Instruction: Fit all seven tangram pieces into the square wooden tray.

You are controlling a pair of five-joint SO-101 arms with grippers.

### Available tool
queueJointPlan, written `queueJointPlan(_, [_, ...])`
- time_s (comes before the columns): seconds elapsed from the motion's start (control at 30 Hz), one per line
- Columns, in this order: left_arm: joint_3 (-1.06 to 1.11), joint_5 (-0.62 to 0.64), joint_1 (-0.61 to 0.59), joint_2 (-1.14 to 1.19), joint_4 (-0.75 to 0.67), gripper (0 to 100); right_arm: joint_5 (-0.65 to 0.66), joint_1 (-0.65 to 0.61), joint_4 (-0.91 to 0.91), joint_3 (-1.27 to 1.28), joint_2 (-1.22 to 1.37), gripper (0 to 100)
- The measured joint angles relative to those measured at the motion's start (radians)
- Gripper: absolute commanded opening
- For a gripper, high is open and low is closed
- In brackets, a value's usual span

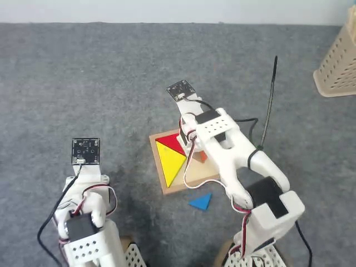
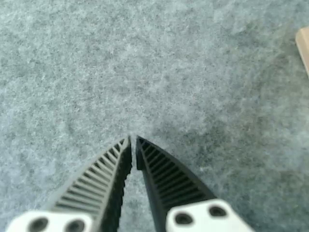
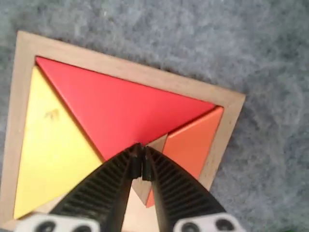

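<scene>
Right gripper (image 3: pixel 141 162), jaws pressed together and pinching nothing, points at the seam between the red triangle (image 3: pixel 120 116) and the orange piece (image 3: pixel 190 145) in the wooden tray (image 3: pixel 227 104). A sideways nudge could ride the orange piece onto its neighbour. The blue triangle (image 1: pixel 201 201) lies outside, near the tray.

You see a red triangle (image 3: pixel 125 116), a yellow triangle (image 3: pixel 48 154), an orange piece (image 3: pixel 190 145), a blue triangle (image 1: pixel 201 201), a pale wood tray (image 3: pixel 130 73) and a speckled grey tabletop (image 1: pixel 83 72).
</scene>
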Motion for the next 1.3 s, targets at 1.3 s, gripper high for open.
queueJointPlan(1.3, [0.0, 0.0, 0.0, 0.0, 0.0, 1, -0.137, 0.445, 0.206, 0.176, -0.115, 21.7])
